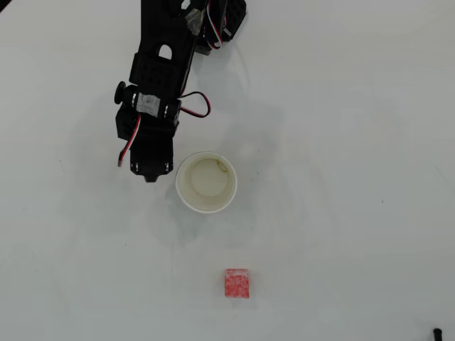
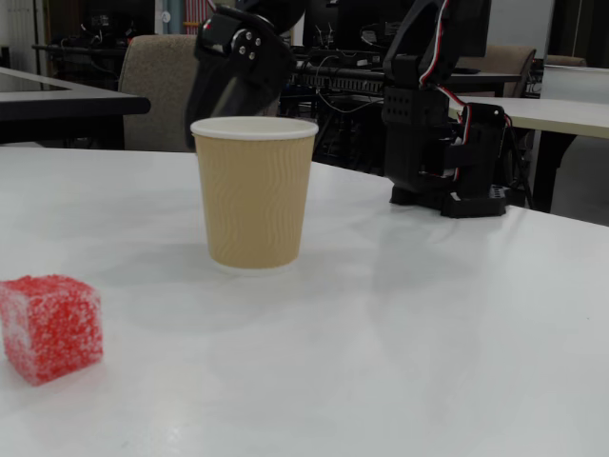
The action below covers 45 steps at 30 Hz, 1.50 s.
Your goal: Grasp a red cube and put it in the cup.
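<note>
The red cube [image 1: 237, 283] lies on the white table, near the front edge of the overhead view and well below the cup [image 1: 206, 182]. In the fixed view the cube [image 2: 50, 327] sits at the lower left, in front of the tan-walled cup [image 2: 254, 195]. The cup stands upright and holds nothing. My gripper [image 1: 149, 175] hangs just left of the cup's rim in the overhead view, pointing down, its fingers together and nothing in them. The fixed view shows the black wrist [image 2: 238, 52] above and behind the cup, fingertips hidden by it.
The arm's base [image 2: 442, 143] stands at the back right of the table in the fixed view. A chair [image 2: 162, 86] and other desks lie beyond the table. A small black object [image 1: 437, 332] pokes in at the overhead view's bottom right corner.
</note>
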Available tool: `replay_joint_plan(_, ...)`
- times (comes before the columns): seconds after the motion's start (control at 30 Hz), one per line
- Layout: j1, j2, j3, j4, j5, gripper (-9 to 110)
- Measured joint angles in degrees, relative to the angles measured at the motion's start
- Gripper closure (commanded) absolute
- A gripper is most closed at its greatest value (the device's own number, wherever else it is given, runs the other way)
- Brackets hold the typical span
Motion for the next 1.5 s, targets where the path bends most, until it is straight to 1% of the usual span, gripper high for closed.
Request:
replay_joint_plan(0.1, 0.0, -2.2, -2.0, -1.1, -3.1, 101)
replay_joint_plan(0.3, 0.0, -7.6, -6.1, -4.0, -14.2, 101)
replay_joint_plan(0.43, -0.3, -11.6, -7.6, -9.1, -22.6, 101)
replay_joint_plan(0.57, -2.2, -16.6, -11.1, -13.9, -27.2, 101)
replay_joint_plan(0.77, -2.1, -22.8, -15.3, -20.4, -30.1, 101)
replay_joint_plan(1.03, -4.6, -27.2, -18.7, -25.5, -31.3, 101)
replay_joint_plan(1.5, -11.9, -29.1, -21.2, -30.0, -33.5, 101)
